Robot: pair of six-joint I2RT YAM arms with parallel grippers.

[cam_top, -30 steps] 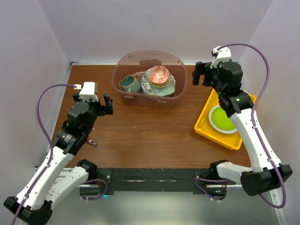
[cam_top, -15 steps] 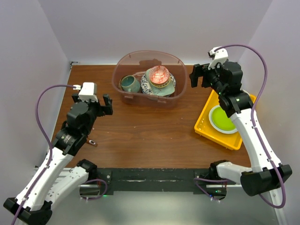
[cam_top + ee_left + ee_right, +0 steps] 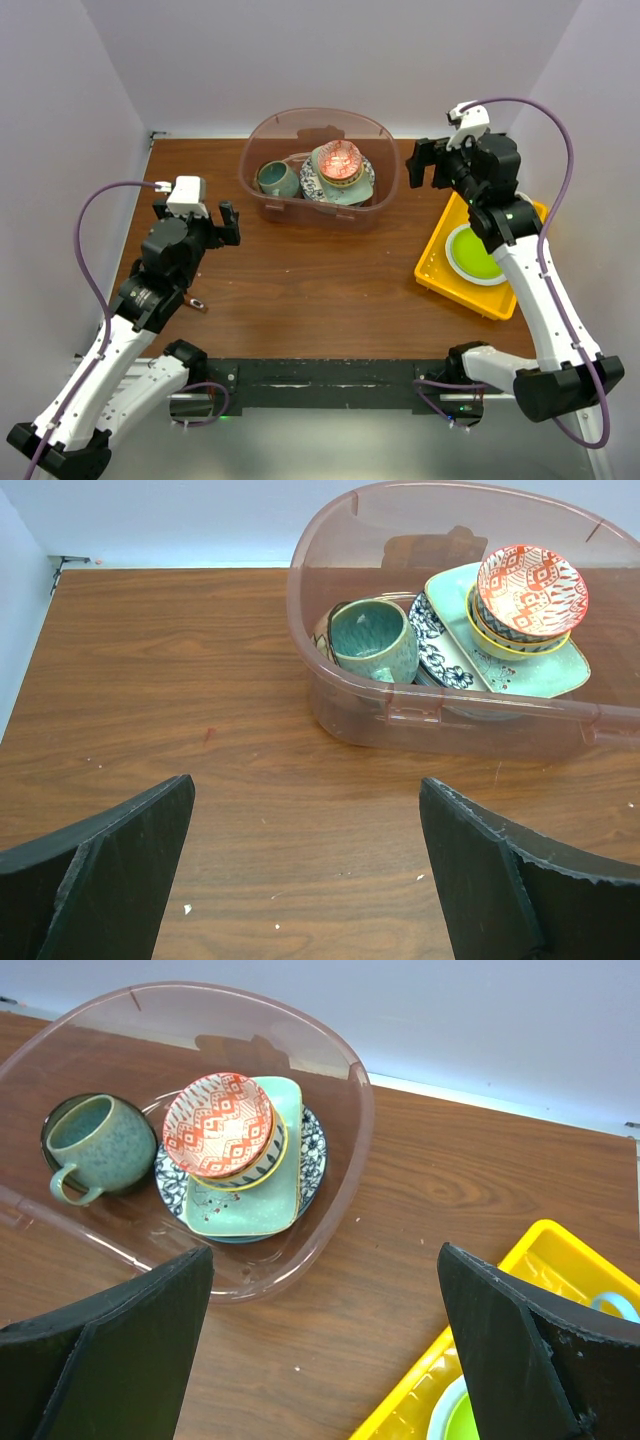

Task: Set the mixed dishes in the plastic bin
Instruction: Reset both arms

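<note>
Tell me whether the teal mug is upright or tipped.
Upright: the teal mug stands inside the plastic bin, mouth facing up.

top: high, looking down | left wrist: low, faces plastic bin [image 3: 350, 712] | right wrist: shares bin

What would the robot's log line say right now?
left hand: open, empty | right hand: open, empty | bin: mug, stacked dishes inside | tray: green plate
</note>
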